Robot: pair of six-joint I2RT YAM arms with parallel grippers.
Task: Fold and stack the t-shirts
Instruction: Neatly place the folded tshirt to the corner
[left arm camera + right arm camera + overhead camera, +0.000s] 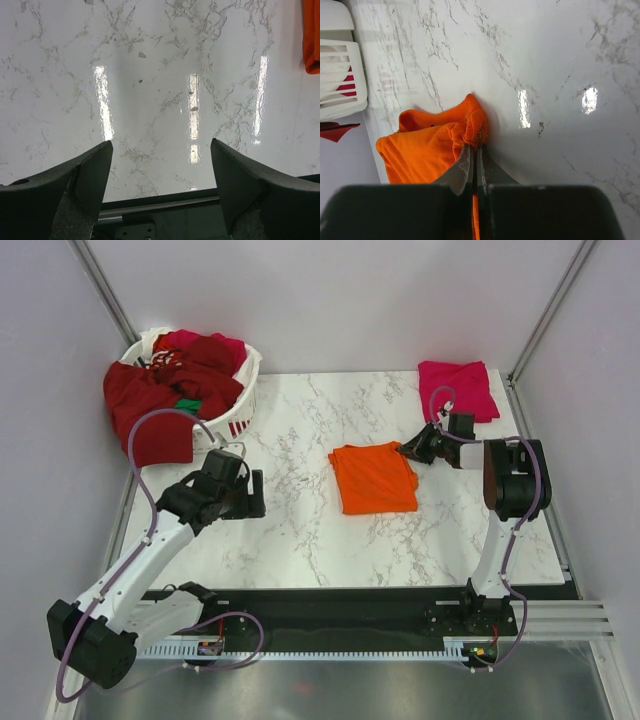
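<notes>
Orange t-shirt [374, 477]: laid folded mid-table, its far right corner clamped by the right gripper [475, 152].
Left gripper [161, 155]: held wide apart above bare marble table [300, 530], clear of the shirt's left edge.

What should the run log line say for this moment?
right hand: shut on orange shirt corner | left hand: open, empty, above table | pink shirt: folded, far right | basket: red shirts inside

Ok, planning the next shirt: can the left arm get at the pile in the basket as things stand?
Probably yes: the left hand is open and empty, and the red shirts spilling over the basket lie just beyond it, nothing between.
</notes>
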